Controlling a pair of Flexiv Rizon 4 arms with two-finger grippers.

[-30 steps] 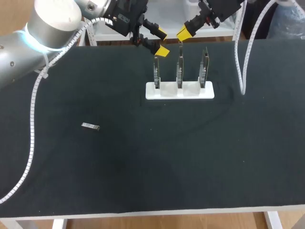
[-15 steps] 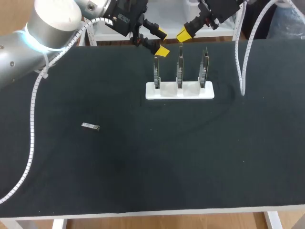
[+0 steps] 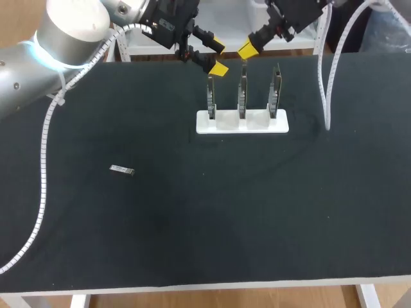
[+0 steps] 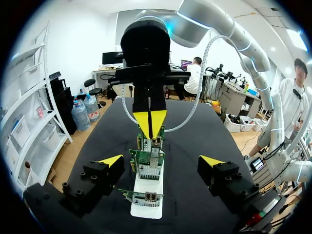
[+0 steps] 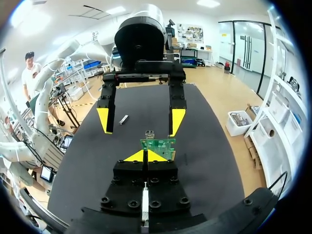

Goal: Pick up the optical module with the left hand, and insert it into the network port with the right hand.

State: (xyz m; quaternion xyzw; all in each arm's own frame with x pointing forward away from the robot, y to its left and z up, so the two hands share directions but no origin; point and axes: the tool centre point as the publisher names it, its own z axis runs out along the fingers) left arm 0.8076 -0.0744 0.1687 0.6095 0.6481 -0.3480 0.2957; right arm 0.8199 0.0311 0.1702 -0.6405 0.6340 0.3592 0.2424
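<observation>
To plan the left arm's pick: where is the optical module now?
In the head view the optical module lies on the left half of the table, left of the white board stand and nearer the front edge.

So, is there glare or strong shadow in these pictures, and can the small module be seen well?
Head view: the table is lit evenly, without strong shadow, and the module shows plainly; only the left arm shines, with a glowing blue ring. Right wrist view: the module lies clear on the table beyond the left pincer. Left wrist view: no glare on the boards.
</observation>
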